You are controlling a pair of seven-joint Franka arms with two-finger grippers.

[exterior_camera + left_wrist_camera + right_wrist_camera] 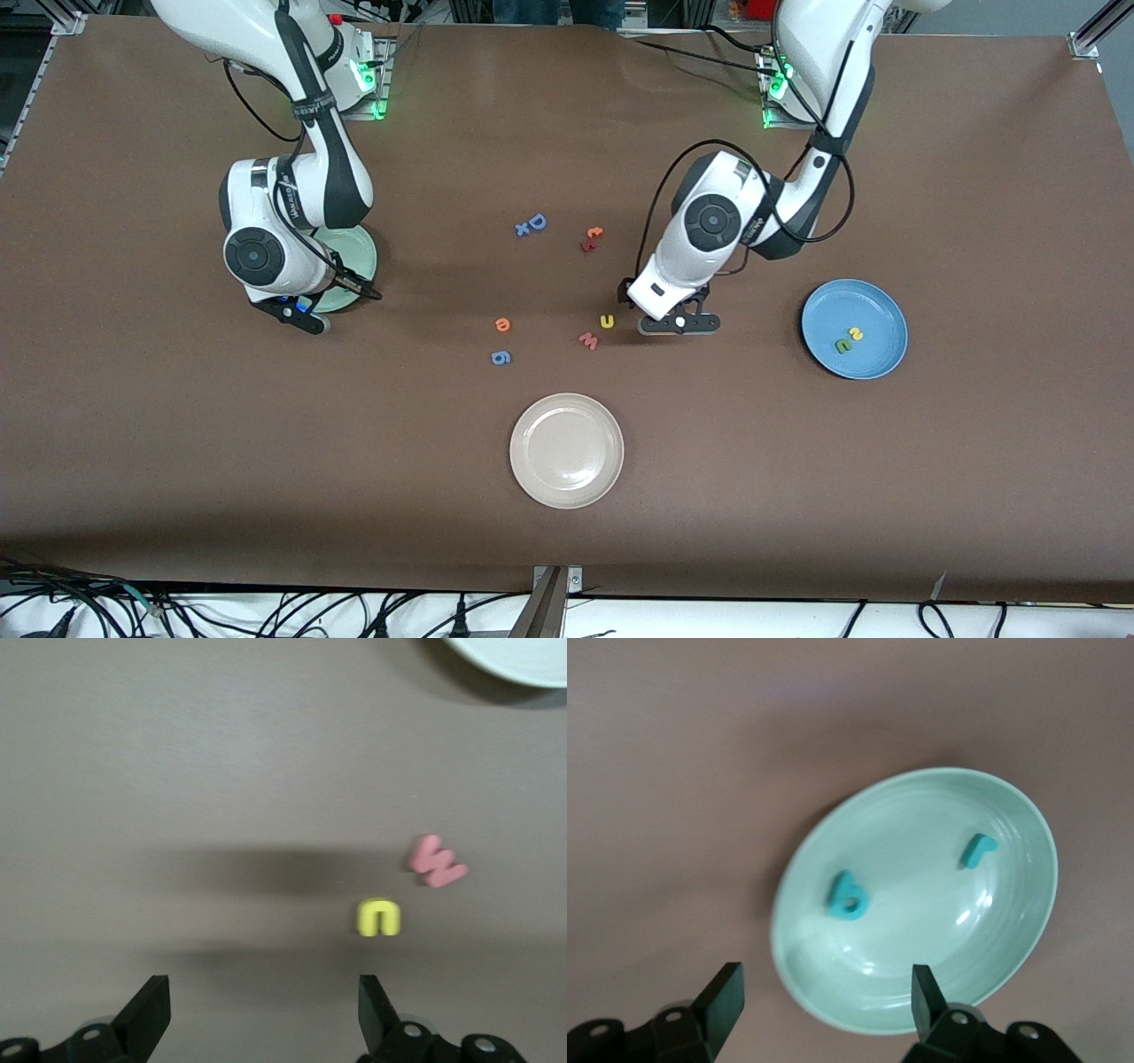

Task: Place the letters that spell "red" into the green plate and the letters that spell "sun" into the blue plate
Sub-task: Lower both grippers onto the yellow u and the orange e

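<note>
The green plate (359, 257) (921, 939) holds a teal "d" (848, 896) and a thin teal "r" (977, 850). My right gripper (301, 315) (827, 997) hangs open and empty over that plate's rim. The orange "e" (502, 325) lies on the table mid-way between the arms. In the blue plate (877, 306) lie a yellow "s" (856, 334) and an olive "n" (842, 346). The yellow "u" (607, 321) (379, 917) lies on the table. My left gripper (680, 323) (264, 1005) is open and empty over the bare table beside the "u".
A pink "w" (588, 340) (437, 860) lies close to the "u". A blue "g" (500, 357) sits near the "e". A blue "D" (532, 224) and an orange-red letter pair (592, 237) lie farther from the camera. A beige plate (567, 449) (523, 660) stands nearest the camera.
</note>
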